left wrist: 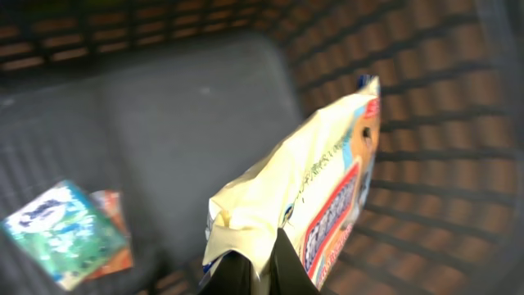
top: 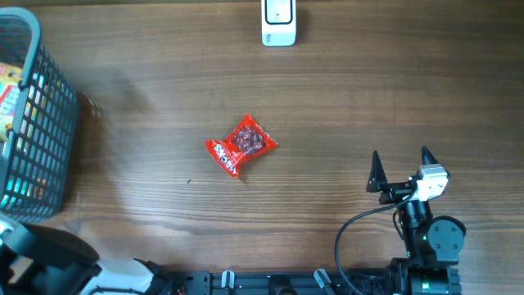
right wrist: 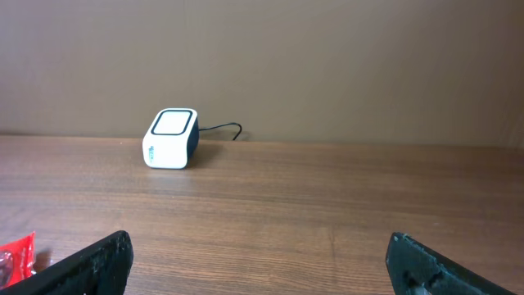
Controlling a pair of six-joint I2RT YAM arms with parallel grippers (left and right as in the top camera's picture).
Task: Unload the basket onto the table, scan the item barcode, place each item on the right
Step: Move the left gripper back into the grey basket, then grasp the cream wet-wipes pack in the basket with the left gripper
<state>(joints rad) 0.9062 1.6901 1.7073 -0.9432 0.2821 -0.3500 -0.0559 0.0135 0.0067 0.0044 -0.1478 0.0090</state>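
Brown wood-grain table (top: 164, 213) across the whole scene. At the near right, the right gripper (top: 401, 170), jaws spread wide apart with nothing between them, pointing toward the far edge. From its own wrist camera, two black fingers (right wrist: 90, 266) at either side of bare wood.

At the near left, the base of the left arm (top: 45, 260), reaching toward the grey mesh basket (top: 49, 123) at the left edge. Inside the basket, the left gripper (left wrist: 260, 266), jaws together and clamped on the near edge of a pale yellow packet (left wrist: 319, 180) with red and blue printing on one face. Held above the basket floor, tilted, with its far end up toward the right-hand mesh wall. Cannot tell where the barcode sits on it.

Lower left on the basket floor, a small green-and-white packet (left wrist: 57, 229) overlapping an orange packet (left wrist: 115, 238), both blurred.

In the middle of the table, well apart from both grippers, a red snack packet (top: 240, 145), lying flat and at an angle.

Near the middle of the far edge, a white scanner (top: 278, 22) with dark sides, standing on the table. Behind it, a thin black cable (right wrist: 221, 129) trailing off to the right. Well apart from the pale yellow packet, with the red snack packet roughly between the two.
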